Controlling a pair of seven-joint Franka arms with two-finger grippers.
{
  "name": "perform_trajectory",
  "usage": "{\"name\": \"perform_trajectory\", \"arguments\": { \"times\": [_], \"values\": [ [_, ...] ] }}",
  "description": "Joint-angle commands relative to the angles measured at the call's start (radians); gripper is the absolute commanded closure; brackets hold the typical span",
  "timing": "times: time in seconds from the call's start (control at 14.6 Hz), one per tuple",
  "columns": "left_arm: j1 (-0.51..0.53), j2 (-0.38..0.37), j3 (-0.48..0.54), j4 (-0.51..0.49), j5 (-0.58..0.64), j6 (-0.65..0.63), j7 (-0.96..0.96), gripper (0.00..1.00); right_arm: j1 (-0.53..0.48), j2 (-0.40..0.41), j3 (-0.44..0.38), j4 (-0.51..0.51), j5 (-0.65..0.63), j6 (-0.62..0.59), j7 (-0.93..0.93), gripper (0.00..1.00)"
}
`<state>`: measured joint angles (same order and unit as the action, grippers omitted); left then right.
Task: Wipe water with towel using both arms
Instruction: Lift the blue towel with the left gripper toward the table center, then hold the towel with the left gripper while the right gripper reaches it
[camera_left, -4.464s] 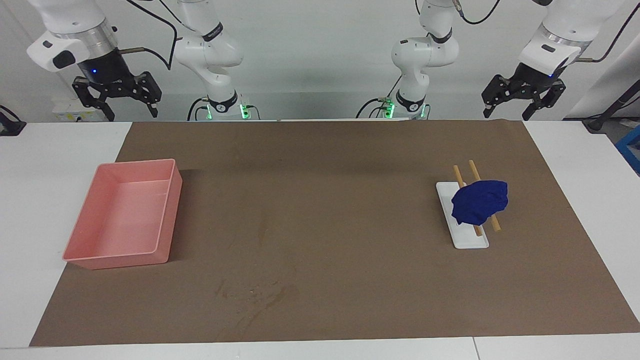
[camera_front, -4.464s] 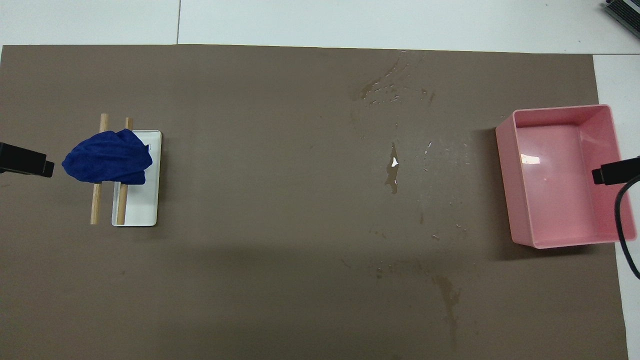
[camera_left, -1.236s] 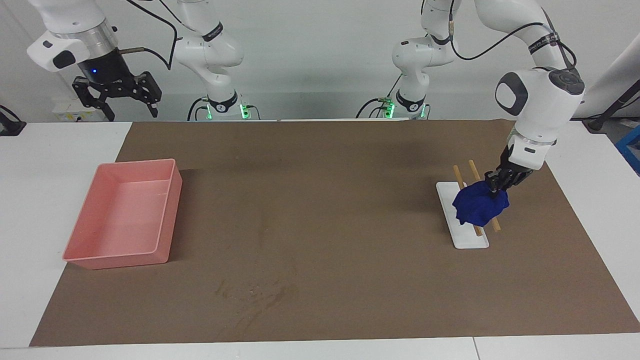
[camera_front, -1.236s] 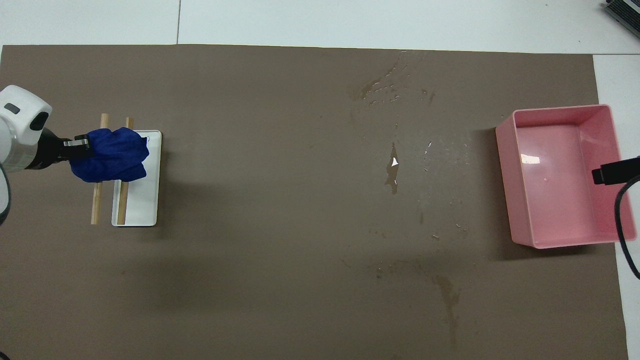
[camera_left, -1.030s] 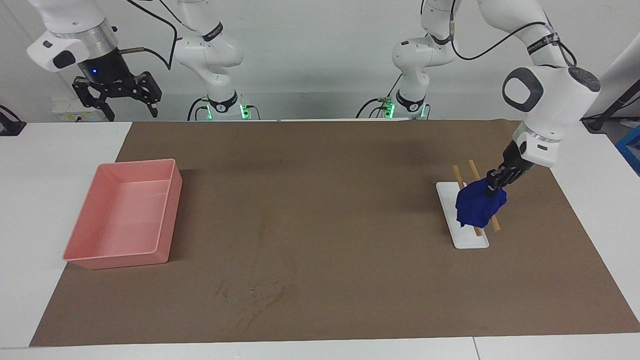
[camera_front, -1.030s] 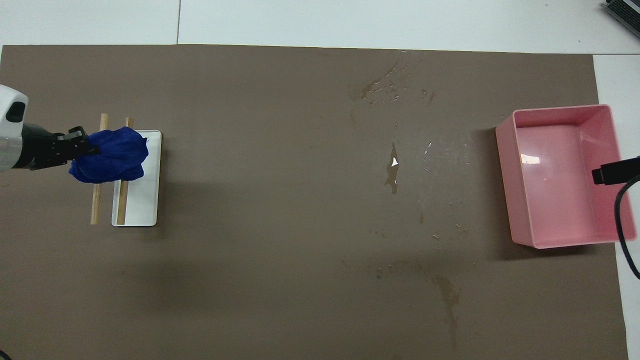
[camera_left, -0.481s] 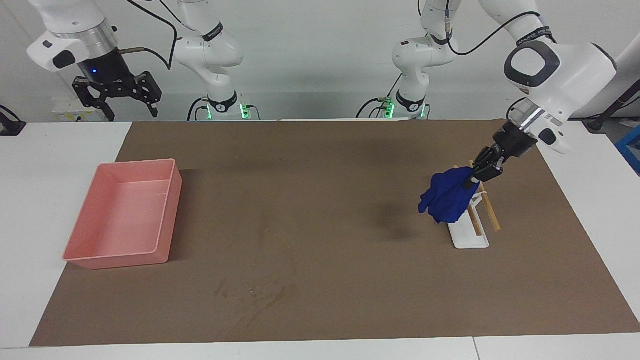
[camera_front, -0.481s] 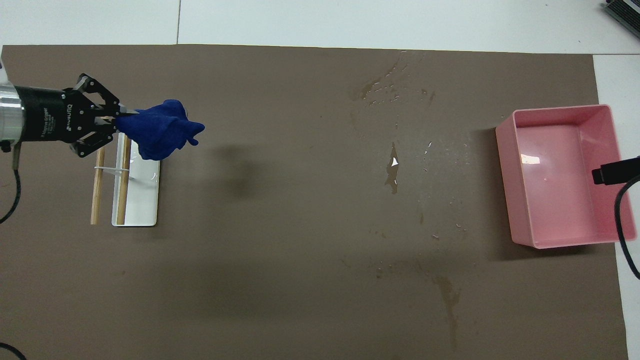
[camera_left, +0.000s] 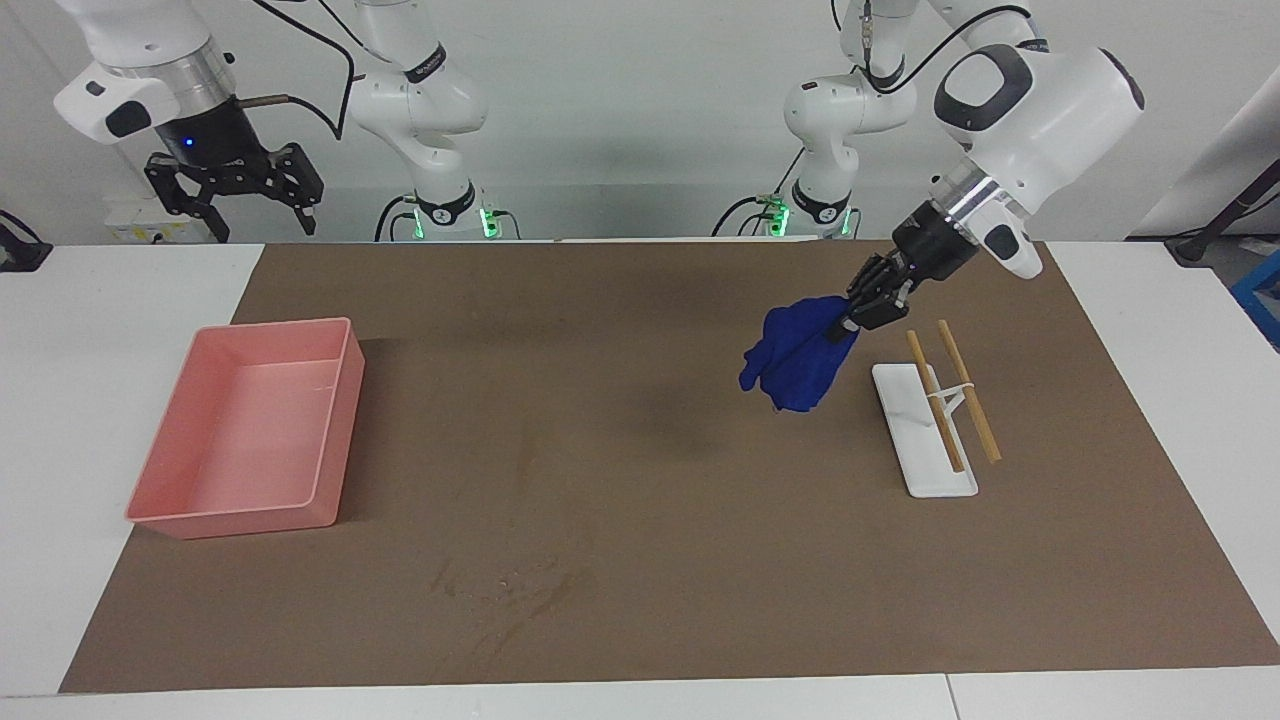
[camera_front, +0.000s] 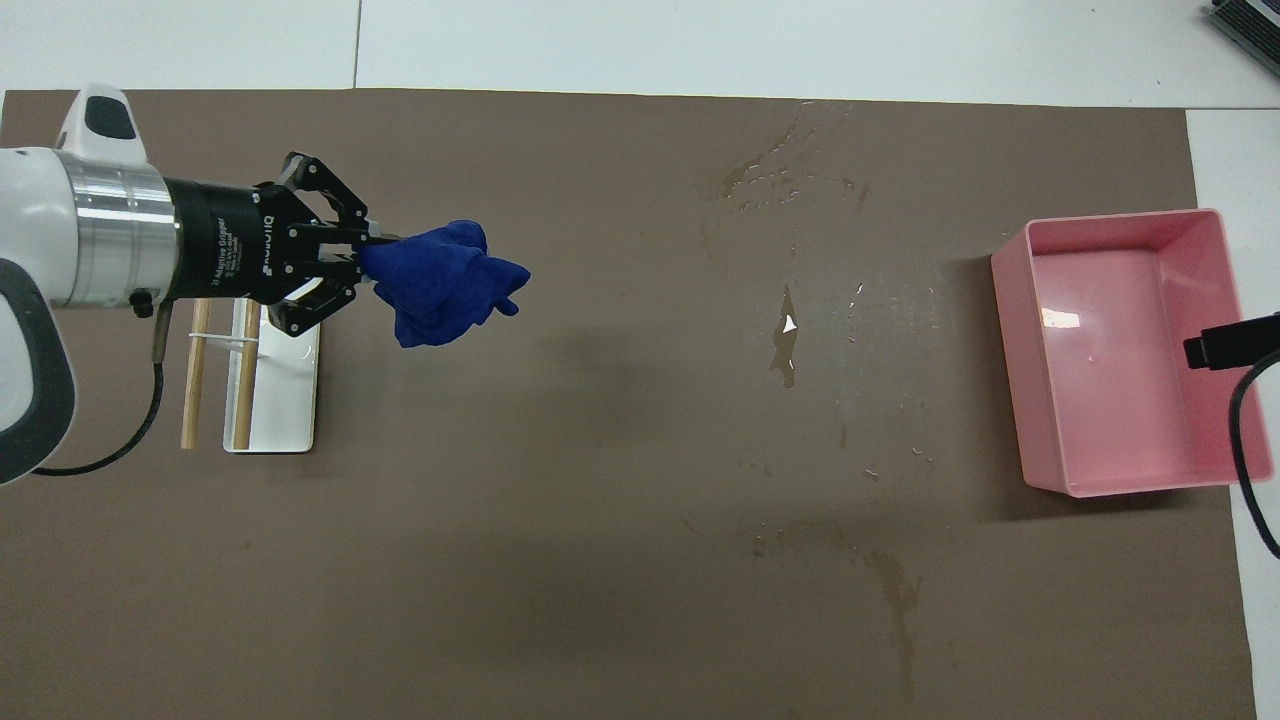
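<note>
The left claw (camera_left: 845, 320) is pinching the towel (camera_left: 797, 352) by one bunched edge, fingertips pressed into the cloth, links splayed to the sides; the towel hangs free from the claw's tip, a lumpy blue bundle drooping down and away from the wrist, clear of the brown mat (camera_left: 650, 560) beneath it; in the facing view it sits right of centre, a little above mid-height, with its soft shadow on the mat to its lower left; in the overhead view the same claw (camera_front: 362, 258) enters from the left edge at upper left and the towel (camera_front: 445, 285) trails off its tip toward the frame's centre.

Just lower right of the towel in the facing view lies one white tray (camera_left: 915, 445), flat on the mat, with two wooden sticks (camera_left: 955, 400) held up above it side by side, a thin pale band joining them; the towel hangs apart from them.

The right claw (camera_left: 238, 190) waits in the upper left of the facing view, raised above the white surface (camera_left: 70, 400), its fingers spread wide and holding nothing; only a dark sliver of it (camera_front: 1225, 342) shows at the right edge of the overhead view, over the one pink bin (camera_front: 1015, 330).

Several patches of water (camera_front: 787, 340) mark the mat, right of centre in the overhead view; one towel, two arms, two claws.
</note>
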<state>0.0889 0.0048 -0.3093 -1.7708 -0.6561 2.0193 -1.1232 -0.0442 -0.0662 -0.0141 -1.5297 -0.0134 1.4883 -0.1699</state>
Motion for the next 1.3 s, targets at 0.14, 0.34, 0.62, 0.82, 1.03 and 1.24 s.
{"name": "perform_trajectory", "arguments": {
  "times": [0.14, 0.34, 0.62, 0.82, 1.03, 1.24],
  "values": [
    [-0.086, -0.026, -0.036, -0.018, -0.023, 0.025, -0.139, 1.0, -0.005, -0.012, -0.001, -0.007, 0.016, -0.013, -0.008, 0.0],
    [-0.172, -0.04, -0.036, -0.061, -0.022, 0.122, -0.216, 1.0, -0.002, -0.012, 0.0, -0.007, 0.016, -0.013, -0.008, 0.0],
    [-0.247, -0.057, -0.036, -0.113, -0.022, 0.231, -0.27, 1.0, 0.0, -0.014, 0.016, -0.007, 0.024, -0.025, -0.039, 0.0],
    [-0.258, -0.057, -0.036, -0.114, -0.022, 0.248, -0.284, 1.0, 0.001, -0.018, 0.085, -0.01, 0.044, -0.004, -0.076, 0.0],
    [-0.258, -0.057, -0.036, -0.121, -0.022, 0.253, -0.284, 1.0, 0.003, -0.075, 0.088, -0.203, 0.231, 0.205, 0.124, 0.0],
    [-0.265, -0.057, -0.036, -0.121, -0.022, 0.254, -0.284, 1.0, 0.004, -0.077, 0.088, -0.3, 0.413, 0.262, 0.448, 0.0]
  ]
}}
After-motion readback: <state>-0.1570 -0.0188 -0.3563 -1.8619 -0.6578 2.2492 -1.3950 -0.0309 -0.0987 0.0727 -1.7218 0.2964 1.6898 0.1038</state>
